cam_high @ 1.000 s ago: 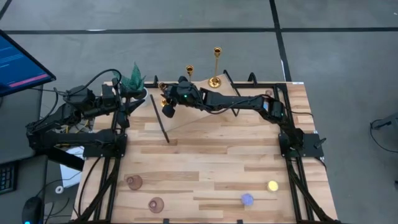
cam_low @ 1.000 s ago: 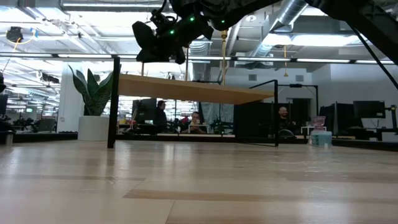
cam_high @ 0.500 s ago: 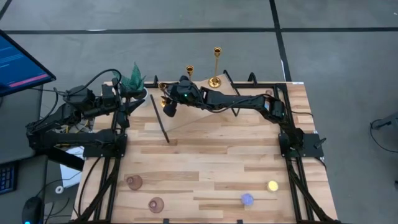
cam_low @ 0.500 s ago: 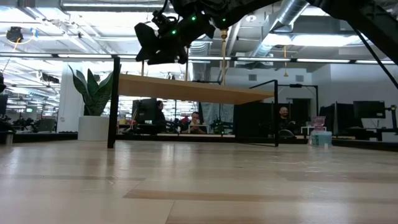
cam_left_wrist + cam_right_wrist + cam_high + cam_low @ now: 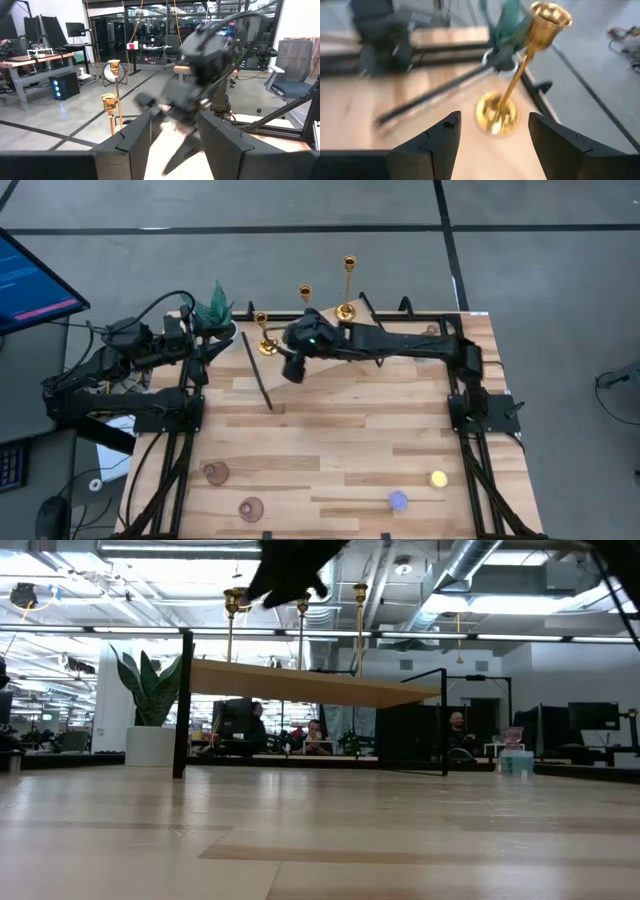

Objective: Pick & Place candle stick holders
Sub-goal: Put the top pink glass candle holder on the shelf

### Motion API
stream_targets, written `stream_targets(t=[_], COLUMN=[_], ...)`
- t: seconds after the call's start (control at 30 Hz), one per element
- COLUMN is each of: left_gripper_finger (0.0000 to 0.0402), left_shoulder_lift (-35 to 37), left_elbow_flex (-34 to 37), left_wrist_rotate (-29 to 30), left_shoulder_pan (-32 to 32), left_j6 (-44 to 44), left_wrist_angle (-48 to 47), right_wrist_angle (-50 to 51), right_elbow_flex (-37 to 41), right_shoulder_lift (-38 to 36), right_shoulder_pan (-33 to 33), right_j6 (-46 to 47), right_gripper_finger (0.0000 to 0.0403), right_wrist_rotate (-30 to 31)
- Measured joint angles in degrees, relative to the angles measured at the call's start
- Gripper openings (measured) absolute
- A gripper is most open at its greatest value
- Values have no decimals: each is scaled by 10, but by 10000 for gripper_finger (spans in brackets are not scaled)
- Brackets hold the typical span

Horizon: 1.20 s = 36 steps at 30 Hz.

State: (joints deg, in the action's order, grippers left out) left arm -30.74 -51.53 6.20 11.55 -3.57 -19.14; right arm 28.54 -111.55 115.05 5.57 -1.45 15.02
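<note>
With its fingers spread wide and empty, the right gripper (image 5: pixel 291 370) hangs near a gold candlestick (image 5: pixel 264 332).
Looks like that one is placed; next I'd expect a reach for a pink holder (image 5: pixel 215 473).

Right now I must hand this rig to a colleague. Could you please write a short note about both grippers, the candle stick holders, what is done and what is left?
Right gripper: open and empty, above the far middle of the table, near a gold candlestick that stands upright on its own.
Left gripper: waiting at the far left edge, beside the green plant.
Two more gold candlesticks, a short one and the tallest, stand at the far edge.
Two pink holders sit near the front left; a third is partly visible at the far right, behind the right arm.
Done: three gold ones stand at the far edge.
Left: probably the pink holders.
</note>
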Motion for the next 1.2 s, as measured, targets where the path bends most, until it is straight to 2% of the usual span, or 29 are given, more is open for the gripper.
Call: stream_targets(t=[0.13, 0.23, 0.4, 0.53, 0.7, 0.9, 1.07, 1.2], left_gripper_finger=[163, 163, 163, 163, 163, 163, 163, 163], left_shoulder_lift=[0, 0, 0, 0, 0, 0, 0, 0], left_elbow_flex=[0, 0, 0, 0, 0, 0, 0, 0], left_wrist_rotate=[1, 2, 2, 2, 2, 2, 2, 7], left_shoulder_pan=[0, 0, 0, 0, 0, 0, 0, 0], left_j6=[-2, -2, -2, -2, -1, 0, 0, 0], left_wrist_angle=[0, 0, 0, 0, -1, -1, -1, -1], right_wrist_angle=[136, 249, 467, 613, 593, 609, 608, 604], right_elbow_flex=[0, 0, 6, 64, 211, 399, 527, 605], right_shoulder_lift=[-56, -89, -120, -155, -249, -373, -468, -528], right_shoulder_pan=[-48, -85, -127, -159, -175, -175, -141, -92], right_j6=[23, 79, 283, 486, 617, 800, 918, 967], right_gripper_finger=[224, 223, 227, 231, 231, 231, 231, 230], right_wrist_rotate=[23, 119, 289, 344, 343, 291, 236, 227])
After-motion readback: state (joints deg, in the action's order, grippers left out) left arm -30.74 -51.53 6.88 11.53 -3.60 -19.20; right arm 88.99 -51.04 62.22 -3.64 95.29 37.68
